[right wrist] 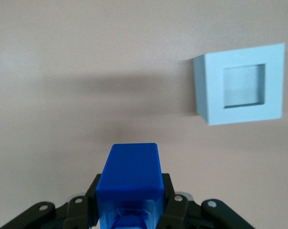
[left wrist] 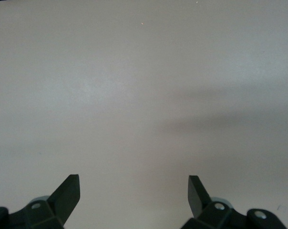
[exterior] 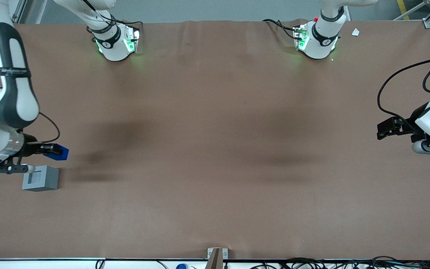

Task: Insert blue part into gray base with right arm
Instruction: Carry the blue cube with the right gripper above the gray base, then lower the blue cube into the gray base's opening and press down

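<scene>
Front view: gripper (exterior: 52, 150) clamps blue part (exterior: 61, 152) above gray base (exterior: 40, 178).

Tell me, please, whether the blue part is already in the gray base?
Out. The pincer holds the blue part above the table, apart from the gray base, whose square recess shows empty.

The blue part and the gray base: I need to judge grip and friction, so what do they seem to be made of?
The blue part, held above the table in the right arm's gripper, looks like hard plastic: uniform saturated colour, smooth faces, a soft sheen on its rounded edges. The gray base, resting on the brown table cover, also looks like plastic: matte, even light gray, with crisp edges around its square recess.
</scene>
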